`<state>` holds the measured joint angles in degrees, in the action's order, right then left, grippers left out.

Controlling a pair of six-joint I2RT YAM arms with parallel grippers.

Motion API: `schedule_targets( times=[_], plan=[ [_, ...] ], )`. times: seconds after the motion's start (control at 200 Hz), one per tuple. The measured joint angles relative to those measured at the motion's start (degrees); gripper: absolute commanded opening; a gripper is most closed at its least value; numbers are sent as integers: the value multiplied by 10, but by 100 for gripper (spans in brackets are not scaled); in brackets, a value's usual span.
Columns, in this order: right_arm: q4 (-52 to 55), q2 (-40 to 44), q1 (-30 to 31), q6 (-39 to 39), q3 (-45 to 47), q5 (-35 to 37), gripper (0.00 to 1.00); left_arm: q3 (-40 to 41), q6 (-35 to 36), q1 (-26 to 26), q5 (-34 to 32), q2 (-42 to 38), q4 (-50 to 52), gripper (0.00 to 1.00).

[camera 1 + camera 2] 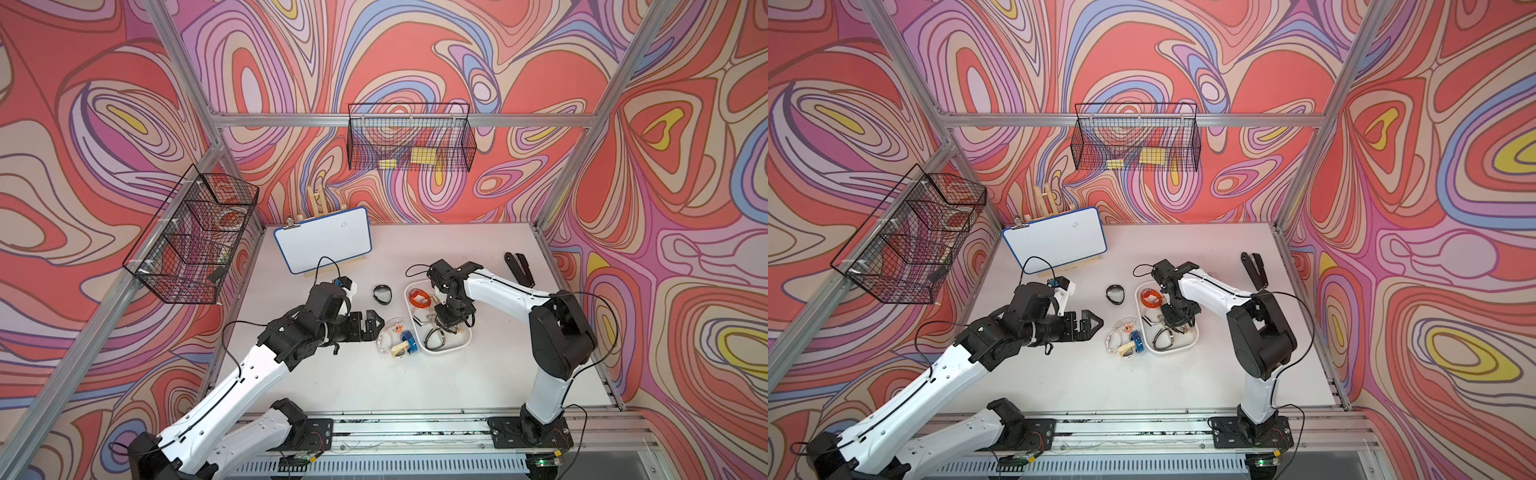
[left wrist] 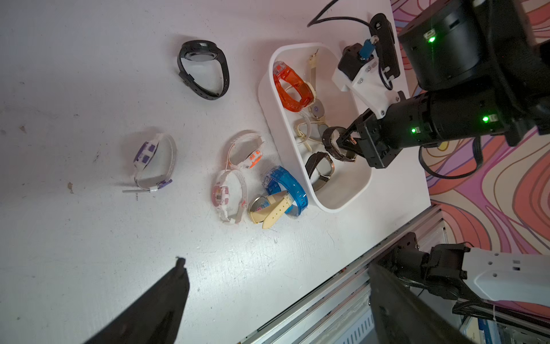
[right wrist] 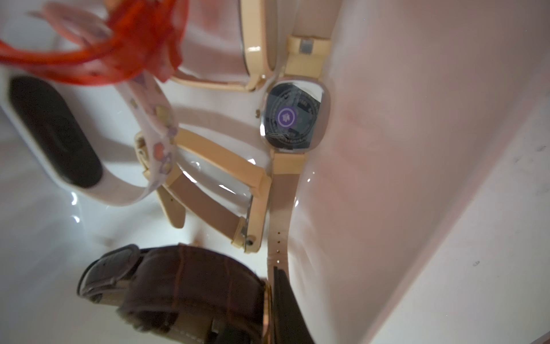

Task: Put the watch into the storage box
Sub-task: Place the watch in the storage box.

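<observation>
While the right claw (image 2: 345,145) pinches the brown watch (image 2: 329,140), storage box (image 2: 336,208) walls around it, floor just below, placement is in hand. Next: release, then lift clear. The left claw (image 1: 379,326) stands wide, empty.

Right end effector (image 1: 1178,329) lowered into white storage box (image 1: 1197,337), pinching brown watch (image 1: 1185,330), barely visible. Orange watch (image 1: 1151,298) at box far end, dark-strap watch (image 1: 1163,337) at near end. Left end effector (image 1: 1095,323) empty, above table (image 1: 1079,374), just beside loose cluster: blue watch (image 1: 1137,341), cream watch (image 1: 1124,351), pale watches (image 1: 1115,336). Black watch (image 1: 1116,294) lies alone near box far end. Whiteboard (image 1: 1054,243) stands at back.
</observation>
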<state>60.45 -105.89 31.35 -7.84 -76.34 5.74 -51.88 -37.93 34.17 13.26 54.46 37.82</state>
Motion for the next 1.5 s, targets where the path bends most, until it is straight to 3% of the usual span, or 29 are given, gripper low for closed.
schedule_targets(
  times=[0.17, 0.576, 0.786, 0.926, 1.182, 1.497],
  plan=[
    [-2, -1, -2, 2, 0, 9, 4, 0, 0, 0, 0, 0, 0, 99],
    [-5, -1, -2, 0, 1, 8, 35, 0, 0, 0, 0, 1, 0, 99],
    [7, 19, -3, -2, -19, 0, 39, 0, 0, 0, 0, 1, 0, 99],
    [14, 69, -3, -6, -43, -15, 51, 0, 1, 0, 0, 4, 0, 99],
    [-16, 203, -3, -17, -21, -71, 98, 8, 11, 0, -7, 17, 0, 100],
    [-117, 440, -3, -50, 144, -181, 98, 15, 29, 0, -57, 105, 2, 99]
  ],
)
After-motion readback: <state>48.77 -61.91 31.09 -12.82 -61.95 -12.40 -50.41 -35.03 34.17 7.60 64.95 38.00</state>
